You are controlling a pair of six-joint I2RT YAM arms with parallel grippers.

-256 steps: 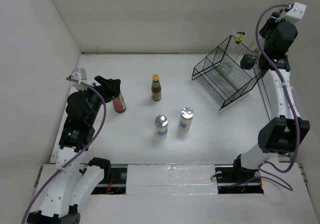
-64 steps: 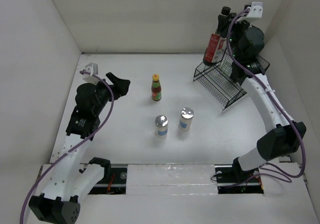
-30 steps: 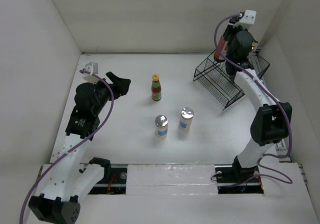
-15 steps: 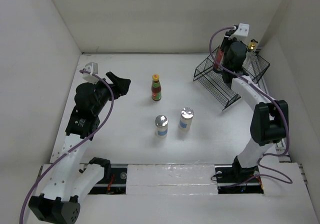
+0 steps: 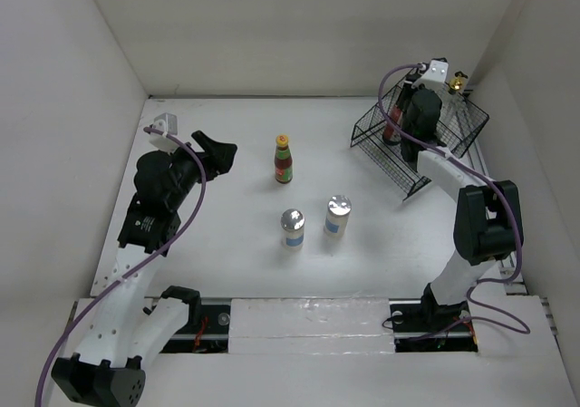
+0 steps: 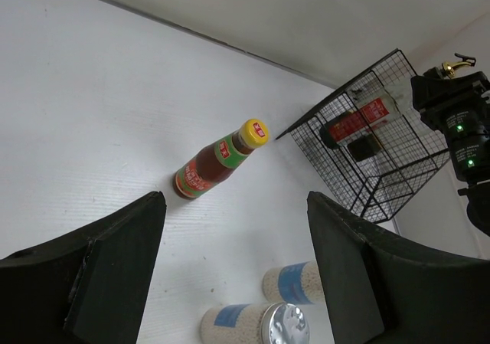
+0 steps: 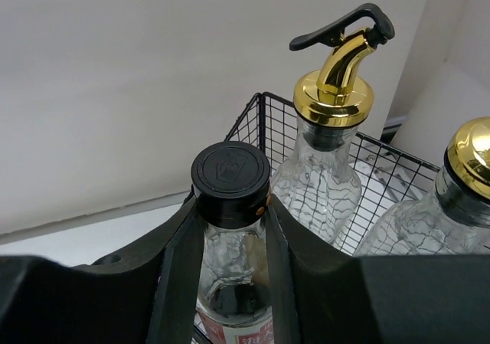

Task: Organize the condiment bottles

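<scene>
Now the right jaws are shut tight on the neck of the black-capped jar [image 7: 230, 174], down in the wire basket [image 5: 376, 149] beside two gold-topped cruets [image 7: 334, 91] [image 7: 471, 154]. The left jaws are wide apart, holding nothing, above the white worktop [image 5: 236, 235]. One sauce bottle [image 5: 284, 159] and two shakers [image 5: 292, 227] [image 5: 337, 215] stand there. White walls stand all round.

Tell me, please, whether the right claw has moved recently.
Yes. The right claw sank from above the wire basket down into it, lowering the black-capped bottle.
</scene>
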